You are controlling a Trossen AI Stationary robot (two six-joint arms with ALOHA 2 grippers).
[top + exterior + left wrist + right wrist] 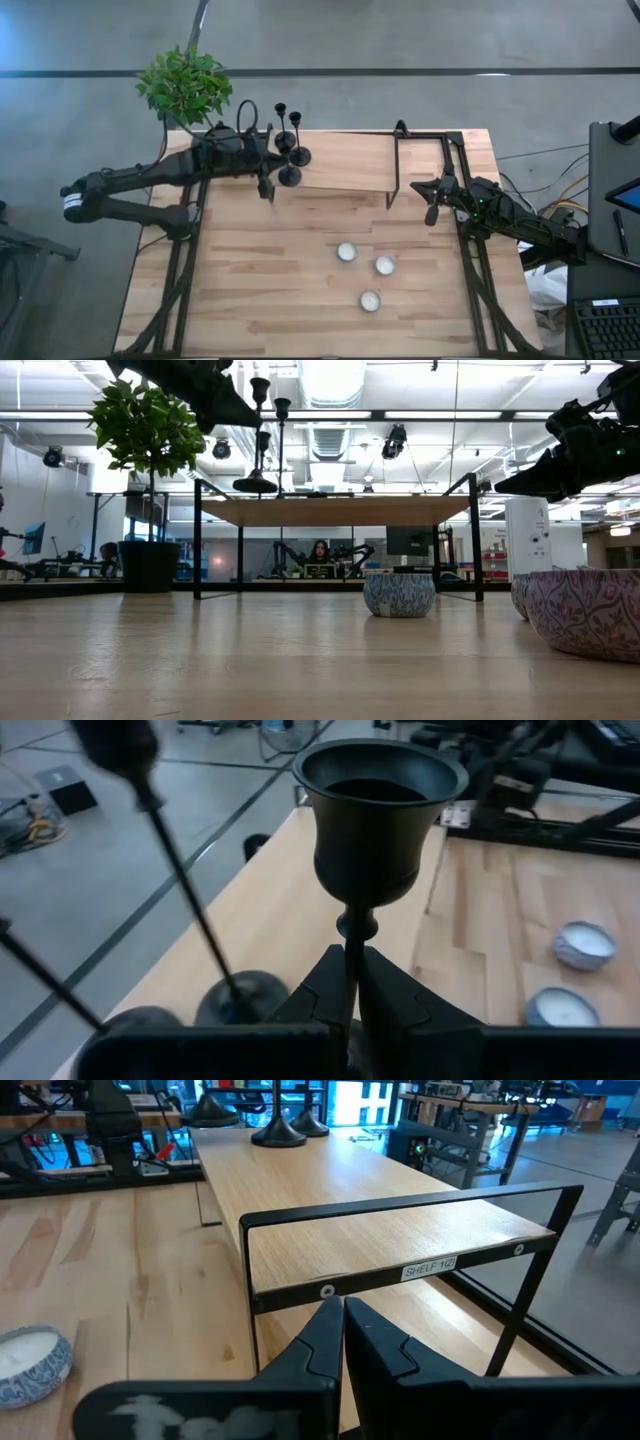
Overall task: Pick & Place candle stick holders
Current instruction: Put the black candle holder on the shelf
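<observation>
Two black candle stick holders stand at the left end of the raised wooden shelf (pixel 345 160), and a third is held just above it. My left gripper (pixel 267 186) is shut on the nearest one (pixel 290 176), which fills the left wrist view (pixel 378 810). The other two (pixel 284 140) (pixel 299 155) stand just behind it on their round bases. Three silvery tealight cups (pixel 346 252) (pixel 384 265) (pixel 370 300) sit on the table in front of the shelf. My right gripper (pixel 432 212) is shut and empty, hovering off the shelf's right near corner; it also shows in the right wrist view (pixel 343 1330). My left gripper pinches the candle stick holder's thin stem (pixel 350 945), just under its cup, between its two fingers. The fingers come level from the table's left, across the stem. The holder is upright, its base (pixel 255 485) just above the shelf top.
A potted plant (pixel 185 85) stands off the table's far left corner, close behind my left arm. The shelf's black metal legs (pixel 393 170) stand on the table. Bare wood lies between the shelf and the tealight cups (pixel 399 595). A person sits in the room beyond.
</observation>
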